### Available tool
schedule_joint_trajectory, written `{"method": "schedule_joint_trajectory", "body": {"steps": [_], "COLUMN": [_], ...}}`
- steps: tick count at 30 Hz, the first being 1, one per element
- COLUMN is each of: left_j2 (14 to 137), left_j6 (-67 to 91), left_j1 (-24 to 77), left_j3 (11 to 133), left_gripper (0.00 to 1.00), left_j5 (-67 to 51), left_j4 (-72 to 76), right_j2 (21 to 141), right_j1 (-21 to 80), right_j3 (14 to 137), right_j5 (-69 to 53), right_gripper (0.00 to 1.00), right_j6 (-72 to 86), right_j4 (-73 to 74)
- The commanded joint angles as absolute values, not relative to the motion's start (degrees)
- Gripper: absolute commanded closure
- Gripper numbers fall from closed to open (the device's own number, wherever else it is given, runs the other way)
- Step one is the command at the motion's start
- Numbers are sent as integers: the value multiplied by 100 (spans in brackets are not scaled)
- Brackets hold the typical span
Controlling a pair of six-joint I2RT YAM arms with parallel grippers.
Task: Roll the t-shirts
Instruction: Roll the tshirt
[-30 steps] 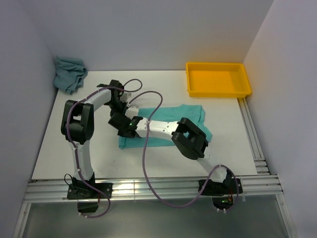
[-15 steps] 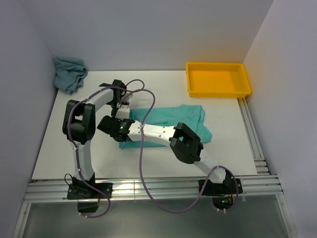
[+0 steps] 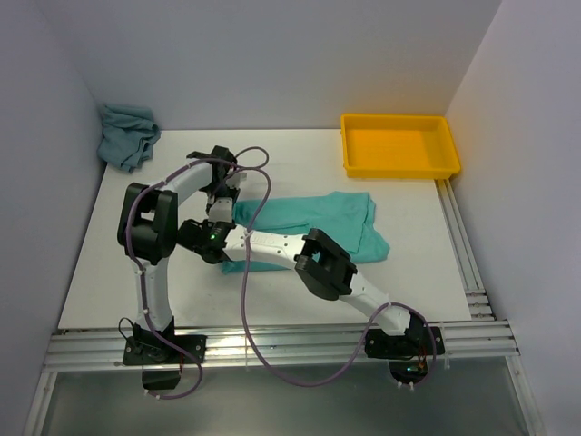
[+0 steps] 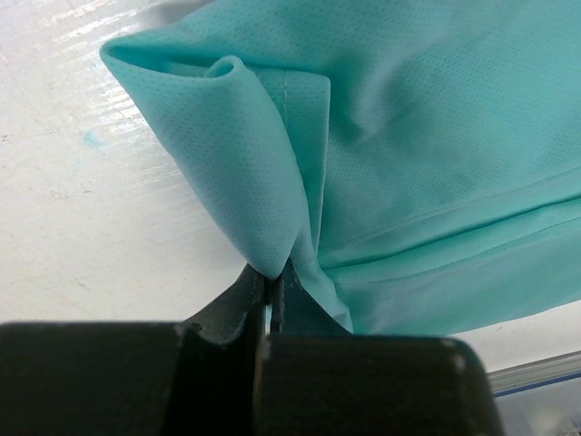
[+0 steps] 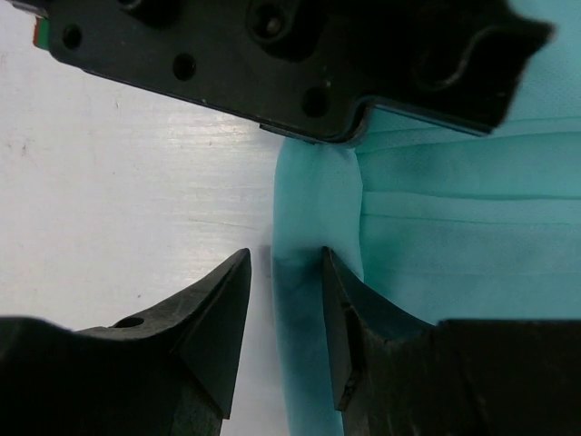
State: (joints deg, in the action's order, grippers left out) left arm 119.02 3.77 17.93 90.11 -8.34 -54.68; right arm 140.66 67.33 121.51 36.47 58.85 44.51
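my right gripper (image 5: 286, 272) slid toward 9 o'clock, jaws spread over the mint t-shirt (image 3: 336, 213) edge; left gripper (image 4: 272, 283) pinches its corner, so rolling looks ready.

The left arm (image 3: 177, 182) and the right arm (image 3: 272, 243) are both made of white links joined by chunky black joint blocks. A thin purple cable (image 3: 245, 295) loops along each arm down to the black bases (image 3: 150, 350) at the near side. A small green light (image 3: 214, 238) glows on the right arm's black wrist. The left tool (image 4: 272, 272) is matte black with flat fingers. The right tool (image 5: 286, 263) has black wedge-shaped fingers (image 5: 213, 309) with pointed tips. A black housing (image 5: 272, 64) shows round screw holes.
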Motion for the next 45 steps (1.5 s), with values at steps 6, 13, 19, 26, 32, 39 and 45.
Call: {"method": "schedule_joint_trajectory", "body": {"steps": [6,13,19,26,32,39,45], "left_j2": [11997,12041,12067,12006,11892,11663,11382], "left_j6": [475,475,448,387,150,-219,-351], "left_j1": [1925,1925,1925,1925,1723,1302,774], "left_j3": [9351,9396,9404,9448,9755,10169,9923], "left_gripper": [99,99,98,89,66,50,49], "left_j5": [-695,-642,-615,-747,-1467,-2337,-2864], "left_j4": [-5669,-5687,-5695,-5687,-5783,-5906,-5748], "right_j2": [14405,14502,14546,14423,13510,12736,12121], "right_j1": [6741,6785,6785,6741,6548,6171,5740], "right_j3": [12744,12744,12639,12218,10602,9178,7551], "right_j5": [4086,4096,4009,3535,2682,1391,106], "right_gripper": [54,55,59,88,92,93,96], "right_j6": [5810,5933,5924,5854,5695,5730,6319], "right_j4": [5071,5431,5512,4985,3131,1234,-991]}}
